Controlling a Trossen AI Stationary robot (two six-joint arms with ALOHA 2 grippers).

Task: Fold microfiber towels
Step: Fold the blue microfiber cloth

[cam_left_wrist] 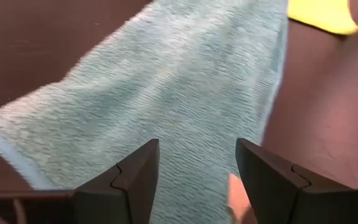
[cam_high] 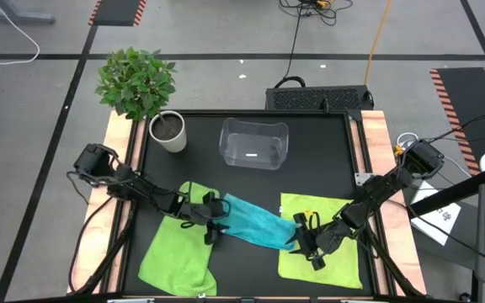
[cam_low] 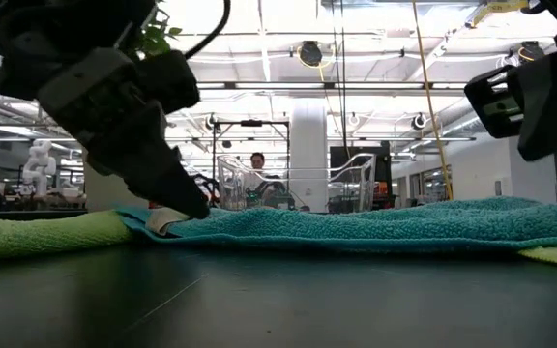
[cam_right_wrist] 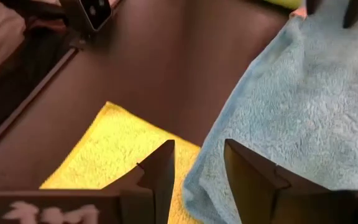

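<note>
A turquoise microfiber towel (cam_high: 251, 220) lies slantwise across the table's middle. Its left end rests on a lime-green towel (cam_high: 179, 248) and its right end on a second lime-green towel (cam_high: 320, 236), both spread flat. My left gripper (cam_high: 211, 220) is open and low over the turquoise towel's left end (cam_low: 167, 220), one finger on each side of a strip of it (cam_left_wrist: 185, 81). My right gripper (cam_high: 303, 240) is open and stands above the towel's right end (cam_right_wrist: 297, 106), clear of it in the low view (cam_low: 540, 97). My left gripper slants down from the table's left side, its fingertips (cam_low: 187, 198) right at the turquoise towel's left end. I cannot tell whether they touch the cloth. The towel lies slack on the table.
A clear plastic bin (cam_high: 253, 143) stands at the far middle of the black mat. A white pot with a green plant (cam_high: 168, 132) is at the far left. Bare mat shows in front of the turquoise towel (cam_high: 242, 269). A person shows in the room beyond (cam_low: 256, 164).
</note>
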